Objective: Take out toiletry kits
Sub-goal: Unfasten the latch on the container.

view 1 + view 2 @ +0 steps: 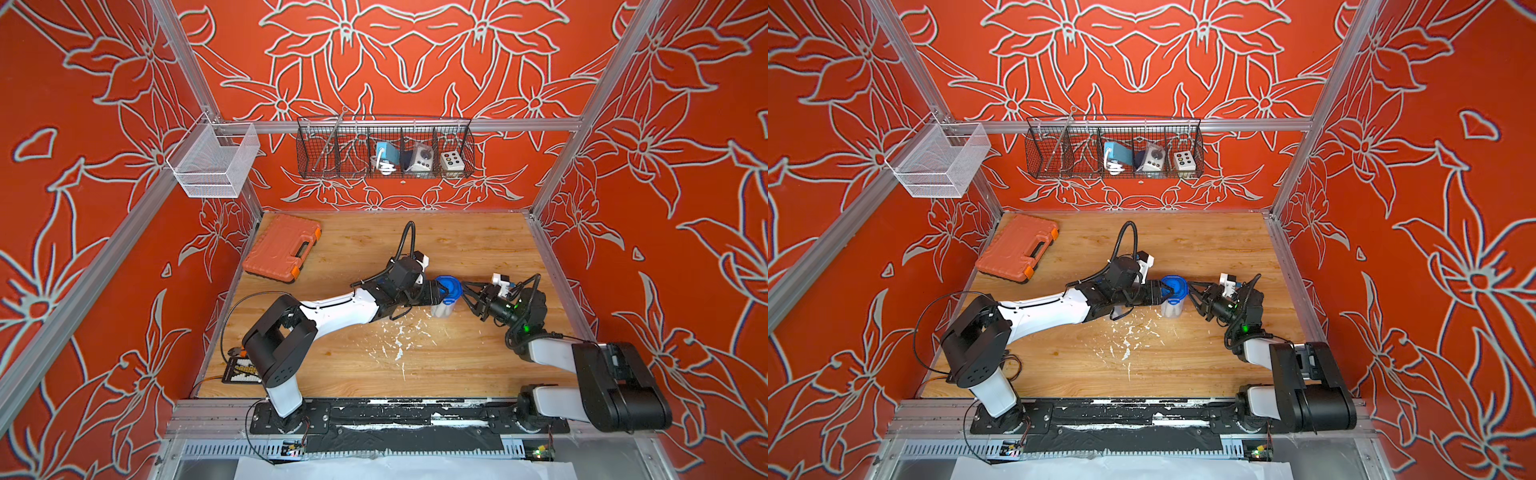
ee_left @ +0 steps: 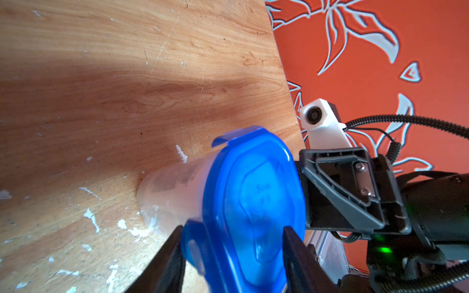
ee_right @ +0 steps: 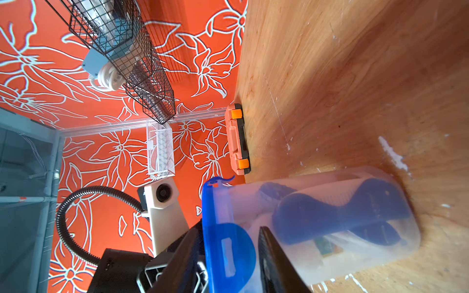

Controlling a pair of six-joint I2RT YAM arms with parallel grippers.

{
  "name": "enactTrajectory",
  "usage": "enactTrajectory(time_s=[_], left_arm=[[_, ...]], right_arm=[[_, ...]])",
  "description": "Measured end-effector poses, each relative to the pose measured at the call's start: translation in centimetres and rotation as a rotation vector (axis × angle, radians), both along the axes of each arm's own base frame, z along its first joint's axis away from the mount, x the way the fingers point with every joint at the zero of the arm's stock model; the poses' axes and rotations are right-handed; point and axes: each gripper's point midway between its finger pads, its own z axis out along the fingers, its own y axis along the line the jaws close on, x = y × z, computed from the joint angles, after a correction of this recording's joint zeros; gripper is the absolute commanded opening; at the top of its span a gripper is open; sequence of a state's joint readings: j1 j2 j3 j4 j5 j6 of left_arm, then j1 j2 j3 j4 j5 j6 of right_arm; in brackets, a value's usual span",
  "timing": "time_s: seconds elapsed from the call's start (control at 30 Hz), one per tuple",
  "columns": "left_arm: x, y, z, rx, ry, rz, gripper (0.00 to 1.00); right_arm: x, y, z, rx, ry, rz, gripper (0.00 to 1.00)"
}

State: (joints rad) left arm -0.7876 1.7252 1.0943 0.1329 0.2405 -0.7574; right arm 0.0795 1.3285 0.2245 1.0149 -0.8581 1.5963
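A clear jar (image 1: pixel 444 308) is standing upright on the wooden table (image 1: pixel 457 365), and both arms are working at it. The toiletry kit (image 3: pixel 337 215) is sitting inside the jar, showing only as blurred dark blue and pale shapes through the wall. The blue lid (image 1: pixel 450 286) is covering the jar, so nothing is out yet.

The left gripper (image 2: pixel 232 232) is reaching in at the jar's left side. Its fingers (image 2: pixel 165 261) are straddling the lid's rim, one under a flap and one over the top face. I cannot tell whether they are pressing or only flanking it. The right gripper (image 3: pixel 231 228) is meeting the jar from the opposite side and is open around the lid's edge there, with a rounded flap lying between its fingers. An orange case (image 1: pixel 282 249) is lying well apart from the jar, beyond the left arm.

The main risk, as I am judging it, is that neither gripper is holding the jar's body. Any upward pull on the lid is likely to lift or tip the whole jar instead of freeing the lid. Uneven pulling from the two sides could tilt it toward one arm. A flap could also be slipping out of a shallow pinch. If the lid lets go suddenly, the jar may be toppling and scattering the kit. The fingertips are also working close together over the lid and could be knocking each other.
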Motion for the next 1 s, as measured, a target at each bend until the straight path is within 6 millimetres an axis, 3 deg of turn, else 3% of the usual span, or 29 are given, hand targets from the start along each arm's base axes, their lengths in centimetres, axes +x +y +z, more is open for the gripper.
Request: enactTrajectory(time_s=[0.17, 0.47, 0.83, 1.0], left_arm=[[0.0, 0.0, 0.0, -0.001, 0.0, 0.004, 0.53], [0.1, 0.1, -0.1, -0.002, -0.002, 0.023, 0.52], [0.0, 0.1, -0.1, -0.005, -0.011, 0.039, 0.51], [0.0, 0.0, -0.1, 0.001, -0.013, 0.041, 0.58]], right_arm=[[0.0, 0.1, -0.1, 0.013, 0.003, 0.002, 0.32], [0.3, -0.3, -0.4, 0.018, 0.012, -0.033, 0.26], [-0.3, -1.2, 0.4, -0.026, -0.012, -0.051, 0.24], [-0.6, -1.4, 0.9, -0.102, -0.026, -0.035, 0.29]])
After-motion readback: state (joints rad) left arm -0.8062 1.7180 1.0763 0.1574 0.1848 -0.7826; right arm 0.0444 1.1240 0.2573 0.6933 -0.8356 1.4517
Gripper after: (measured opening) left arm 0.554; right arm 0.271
